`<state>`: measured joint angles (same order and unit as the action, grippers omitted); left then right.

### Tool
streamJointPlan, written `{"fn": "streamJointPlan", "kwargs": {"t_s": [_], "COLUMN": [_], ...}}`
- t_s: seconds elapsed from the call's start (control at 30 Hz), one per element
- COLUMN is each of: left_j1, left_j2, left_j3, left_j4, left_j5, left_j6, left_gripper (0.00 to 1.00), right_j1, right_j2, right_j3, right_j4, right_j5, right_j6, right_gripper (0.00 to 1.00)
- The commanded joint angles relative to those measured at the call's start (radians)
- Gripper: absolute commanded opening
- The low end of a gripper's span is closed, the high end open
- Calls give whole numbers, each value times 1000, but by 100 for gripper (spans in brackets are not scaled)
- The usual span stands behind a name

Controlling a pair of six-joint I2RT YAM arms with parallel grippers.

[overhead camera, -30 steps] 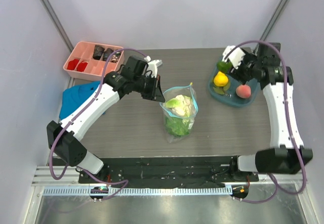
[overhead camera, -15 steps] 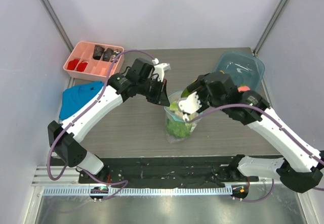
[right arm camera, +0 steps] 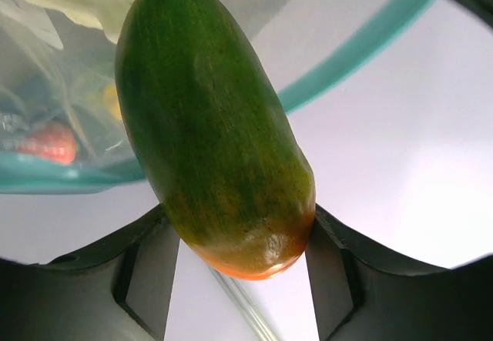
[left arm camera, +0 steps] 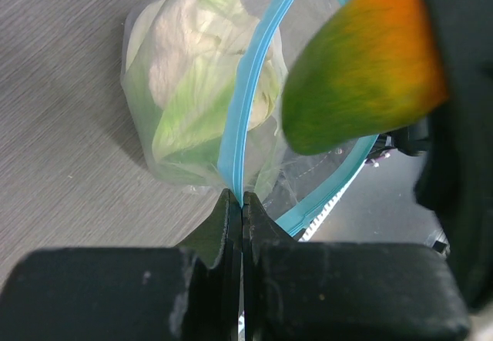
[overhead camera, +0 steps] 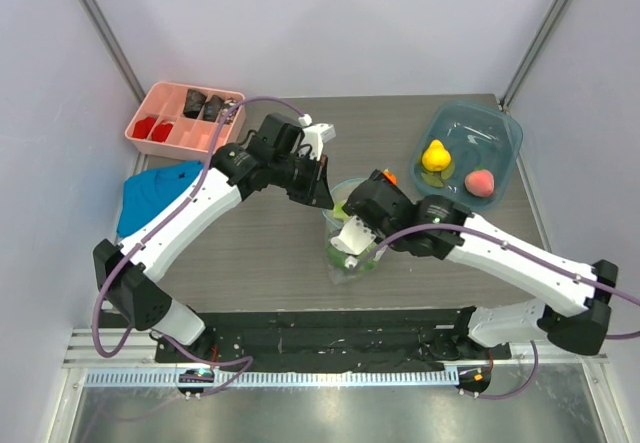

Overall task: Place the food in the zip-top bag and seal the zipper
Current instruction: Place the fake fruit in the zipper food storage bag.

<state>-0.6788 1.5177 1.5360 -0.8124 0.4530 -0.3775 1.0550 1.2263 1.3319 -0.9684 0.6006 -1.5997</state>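
The clear zip-top bag (overhead camera: 352, 253) stands mid-table with the pale green cabbage (left arm camera: 196, 87) inside. My left gripper (overhead camera: 322, 189) is shut on the light-blue zipper strip (left arm camera: 245, 102) at the left side of the mouth and holds it up. My right gripper (overhead camera: 362, 201) is shut on a green fruit with an orange end (right arm camera: 212, 125) and holds it at the bag's mouth, green end toward the cabbage. Its orange end (overhead camera: 389, 176) shows from above, and the fruit also shows in the left wrist view (left arm camera: 362, 71).
A teal bowl (overhead camera: 500, 128) at the back right holds a yellow fruit (overhead camera: 434, 155) and a red fruit (overhead camera: 480, 181). A pink divided tray (overhead camera: 170, 141) stands at the back left. A blue cloth (overhead camera: 150, 193) lies at the left edge.
My right arm has swung from the teal bowl to the bag with the green-orange fruit and is now at its mouth. My left gripper has kept hold of the zipper strip.
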Motion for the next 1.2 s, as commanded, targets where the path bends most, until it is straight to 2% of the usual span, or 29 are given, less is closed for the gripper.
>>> {"fn": "streamJointPlan", "kwargs": {"t_s": [0.0, 0.3, 0.47, 0.57, 0.63, 0.83, 0.9, 0.97, 1.07, 1.1, 1.17], "left_j1": [1, 1, 1, 1, 1, 1, 2, 2, 1, 1, 1], "left_j2": [-8, -1, 4, 4, 6, 6, 7, 6, 6, 3, 2], "left_j3": [44, 49, 52, 52, 53, 56, 55, 56, 55, 53, 47], "left_j4": [4, 5, 9, 9, 9, 9, 7, 10, 12, 12, 13], "left_j5": [7, 9, 10, 9, 12, 15, 15, 18, 16, 15, 15], "left_j6": [9, 3, 0, -3, -4, -4, -4, -6, -5, -3, -3], "left_gripper": [0, 0, 0, 0, 0, 0, 0, 0, 0, 0, 0], "right_j1": [40, 114, 115, 115, 115, 111, 112, 115, 129, 131, 129], "right_j2": [64, 38, 9, 22, 45, 176, 165, 139, 82, 62, 49], "right_j3": [61, 21, -36, -69, -85, 61, 95, 73, 41, 43, 56], "right_j4": [-59, -92, -92, -72, -47, -122, -161, -141, -87, -79, -59], "right_j5": [114, 2, -39, -18, 54, 117, 70, 13, -36, -47, -79], "right_j6": [64, 115, 96, 89, 113, 280, 274, 232, 166, 156, 153], "right_gripper": [32, 35, 42, 37, 31, 31, 37, 38, 63, 80, 92]}}
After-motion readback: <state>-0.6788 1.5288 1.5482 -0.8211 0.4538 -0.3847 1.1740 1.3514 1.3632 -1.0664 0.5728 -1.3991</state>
